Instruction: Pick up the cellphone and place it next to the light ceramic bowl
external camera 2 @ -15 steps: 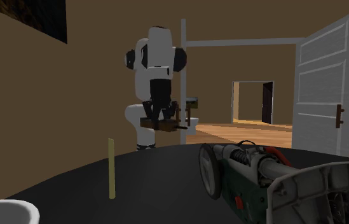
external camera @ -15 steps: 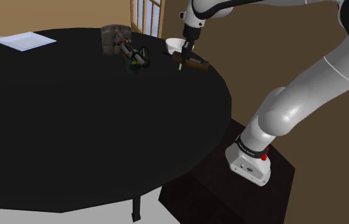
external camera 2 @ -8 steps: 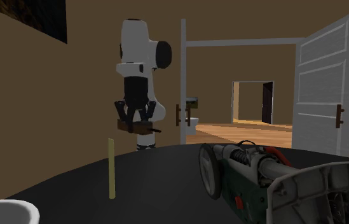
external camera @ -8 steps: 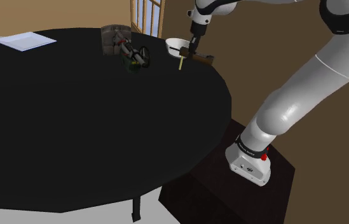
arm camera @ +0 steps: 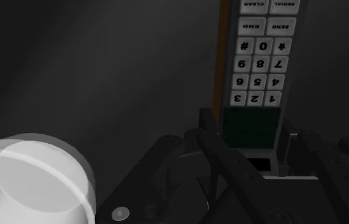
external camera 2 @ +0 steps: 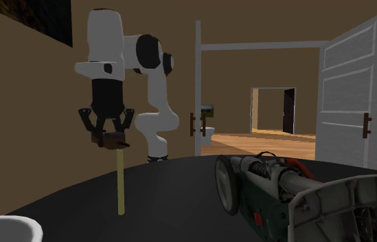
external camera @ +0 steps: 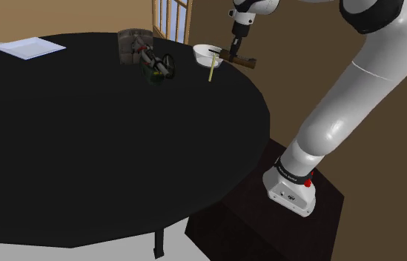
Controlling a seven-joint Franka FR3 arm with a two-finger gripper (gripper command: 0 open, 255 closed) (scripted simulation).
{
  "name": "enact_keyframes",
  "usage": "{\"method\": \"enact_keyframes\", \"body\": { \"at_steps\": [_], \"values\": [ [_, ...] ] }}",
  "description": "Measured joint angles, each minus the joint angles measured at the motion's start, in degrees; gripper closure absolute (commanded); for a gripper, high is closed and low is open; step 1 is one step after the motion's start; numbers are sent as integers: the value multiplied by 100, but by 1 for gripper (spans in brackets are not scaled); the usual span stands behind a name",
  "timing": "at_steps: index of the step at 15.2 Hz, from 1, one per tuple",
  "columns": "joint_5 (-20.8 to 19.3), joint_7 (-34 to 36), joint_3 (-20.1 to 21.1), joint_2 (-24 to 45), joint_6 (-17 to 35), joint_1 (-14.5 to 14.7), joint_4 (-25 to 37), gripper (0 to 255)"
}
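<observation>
My gripper (external camera: 233, 53) is shut on one end of the cellphone (external camera: 243, 62), a dark brown handset held level above the black table's far edge, just to the shoulder view's right of the white bowl (external camera: 207, 53). In the second exterior view the gripper (external camera 2: 107, 135) hangs with the cellphone (external camera 2: 117, 144) above a thin yellow stick (external camera 2: 119, 183). In the wrist view the cellphone (arm camera: 259, 63) shows its grey keypad and reaches out past the fingers (arm camera: 225, 167). The bowl (arm camera: 32, 178) lies off to one side of the gripper (arm camera: 262, 162), below it.
A green and grey power tool (external camera: 153, 63) lies on the round black table (external camera: 83, 148) near the bowl, large in the second exterior view as the power tool (external camera 2: 283, 196). The yellow stick (external camera: 210, 71) stands by the bowl. White paper (external camera: 30, 48) lies far left.
The gripper has risen with the cellphone and swung toward the shoulder view's upper right, leftward in the second exterior view. The bowl, stick and tool have stayed put.
</observation>
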Motion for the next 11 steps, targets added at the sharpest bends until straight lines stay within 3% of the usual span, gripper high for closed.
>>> {"method": "enact_keyframes", "body": {
  "at_steps": [6,11],
  "values": [
    [375,-837,-328,895,-180,-395,998,255],
    [795,-1546,-511,1834,-607,-910,2254,255]
  ]
}}
